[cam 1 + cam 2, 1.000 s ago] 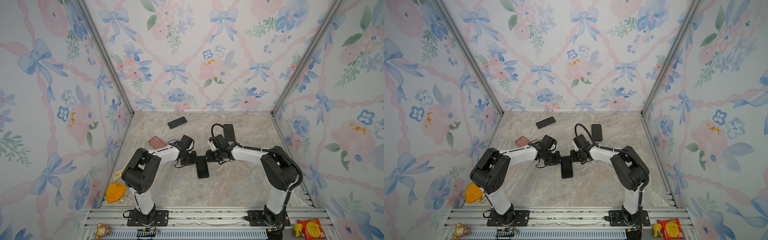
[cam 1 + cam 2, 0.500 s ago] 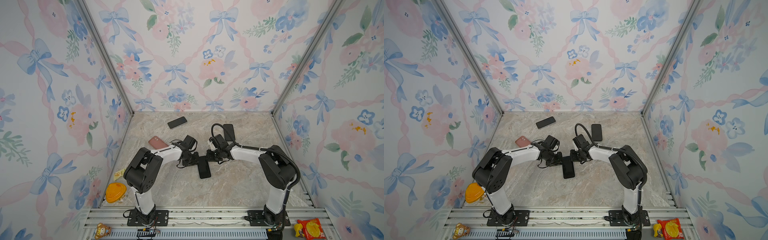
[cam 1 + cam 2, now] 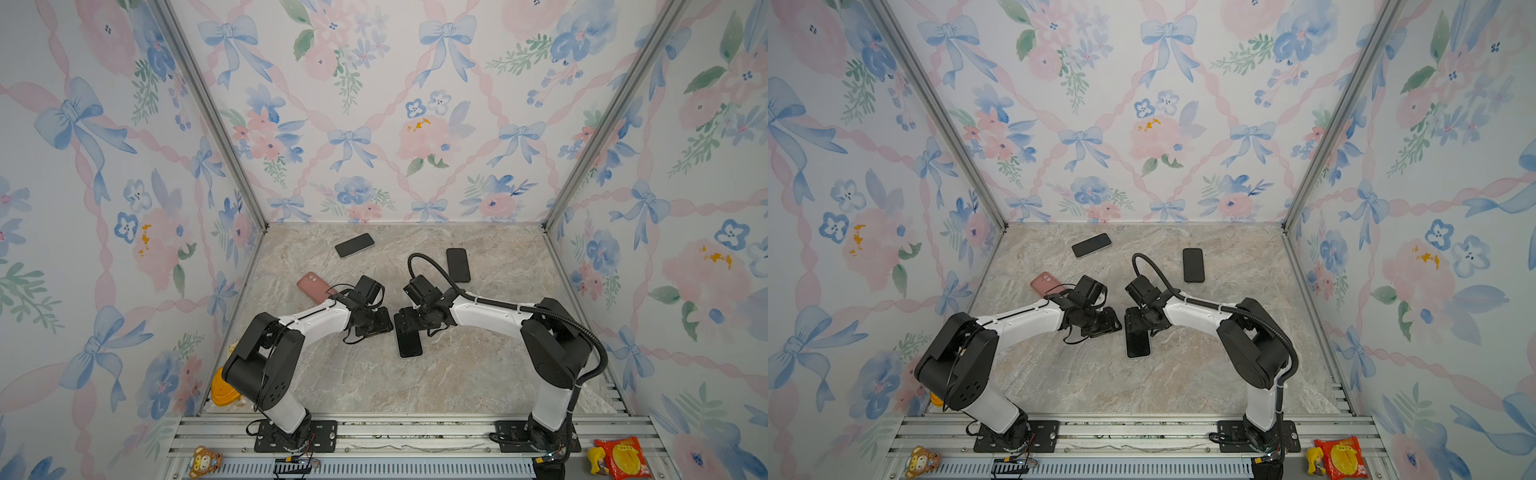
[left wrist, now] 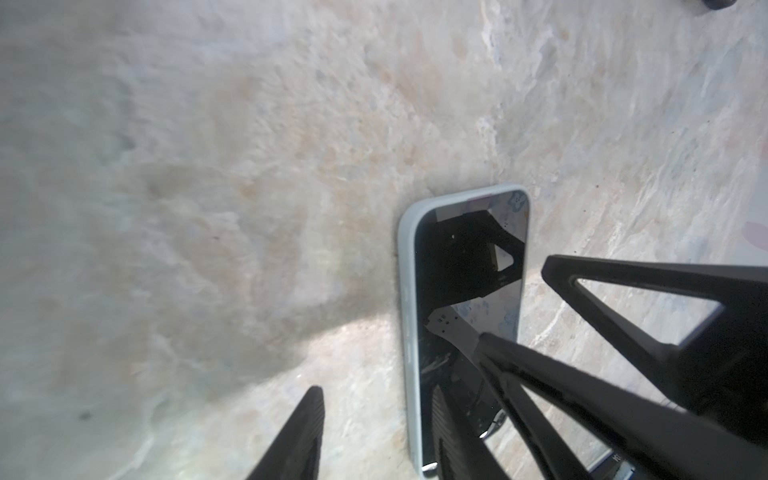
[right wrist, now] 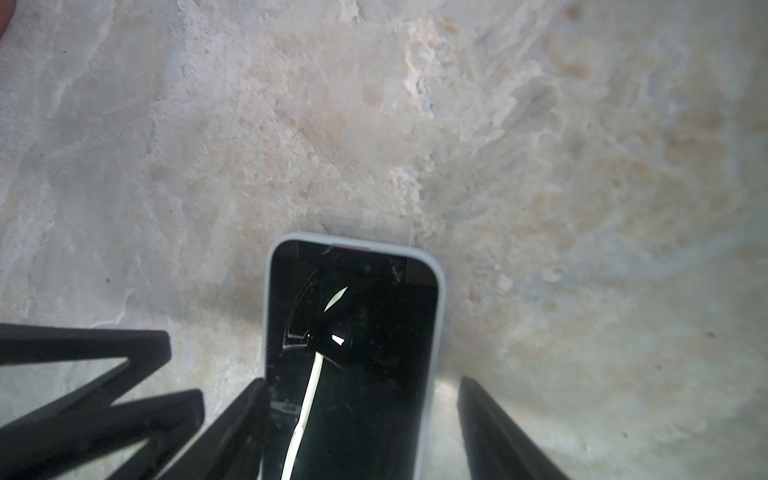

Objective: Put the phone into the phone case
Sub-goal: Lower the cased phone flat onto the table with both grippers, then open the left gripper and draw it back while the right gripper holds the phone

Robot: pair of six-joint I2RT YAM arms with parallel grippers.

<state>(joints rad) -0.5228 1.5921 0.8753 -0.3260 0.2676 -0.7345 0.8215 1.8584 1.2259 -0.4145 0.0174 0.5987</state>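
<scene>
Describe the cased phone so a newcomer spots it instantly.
On the table, find where the left gripper and right gripper meet. The cased phone lies flat there, screen up. The back-left phone and back-right phone lie away from the grippers; this one has a pale rim.

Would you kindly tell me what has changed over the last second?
Both the left gripper and right gripper have spread their jaws open at the cased phone, which neither grips now. The phone stays flat mid-table; the pink case and two spare black phones have not moved.
</scene>
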